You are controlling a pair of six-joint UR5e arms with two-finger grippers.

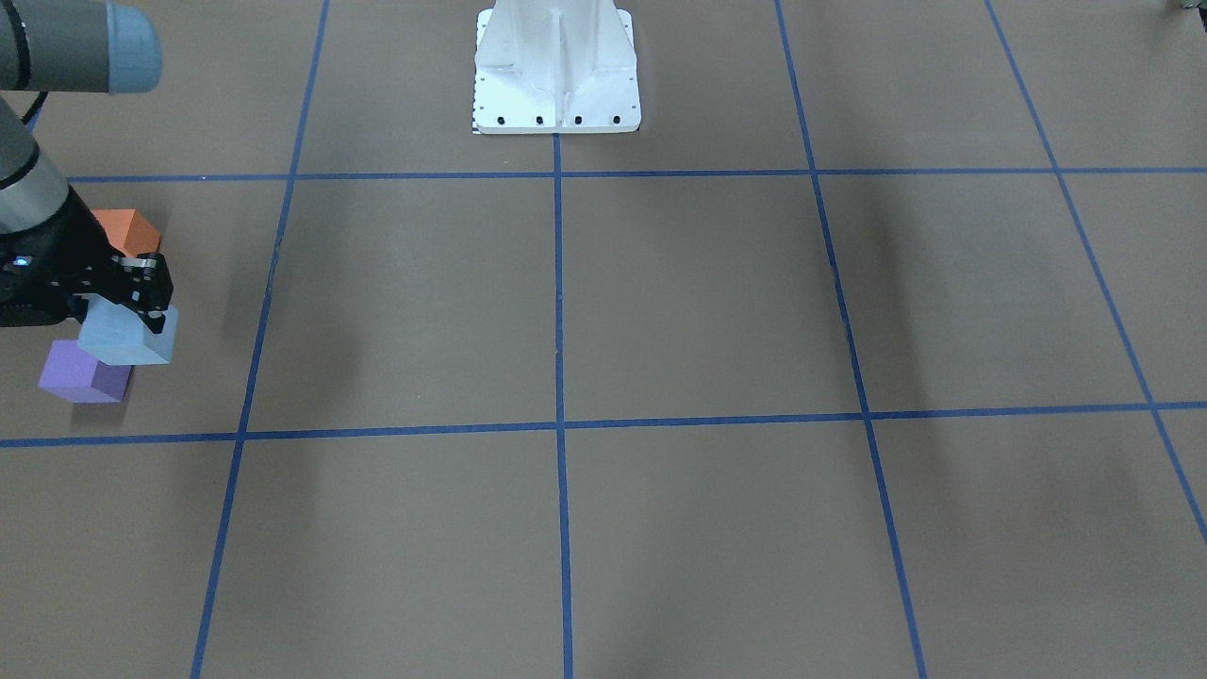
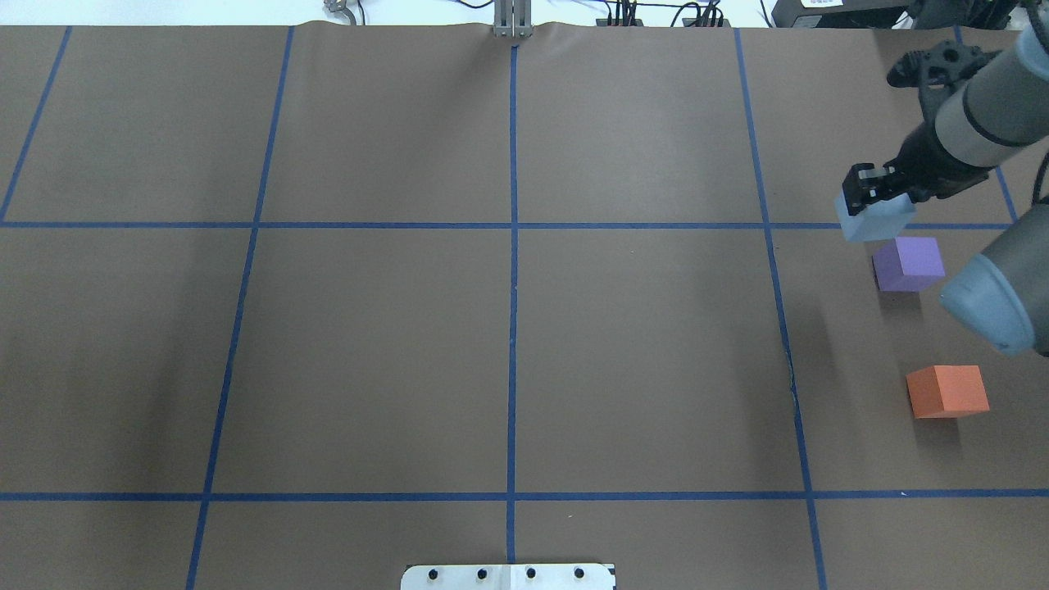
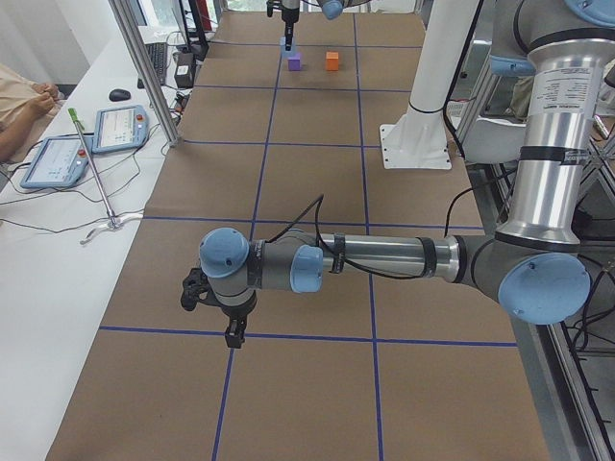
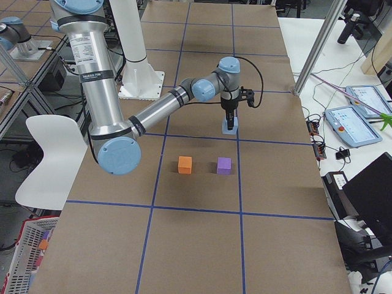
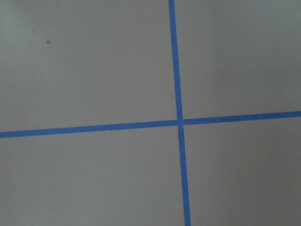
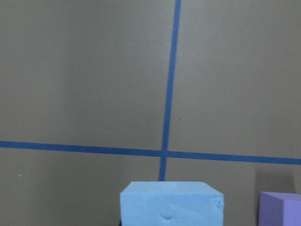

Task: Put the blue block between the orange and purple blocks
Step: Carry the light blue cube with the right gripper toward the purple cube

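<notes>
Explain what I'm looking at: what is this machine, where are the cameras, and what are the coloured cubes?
Two robot arms stand at a brown table marked with blue tape. Four fixed cameras look from above, the front and both ends; one more rides on each wrist. The right gripper holds the blue block. The purple block and orange block lie apart on the table; the blue one is not yet between them. The left arm reaches out at the table's other end.

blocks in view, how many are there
3: the blue block held in the right gripper's jaws, the purple block near it, and the orange block apart from both. None look hidden.
</notes>
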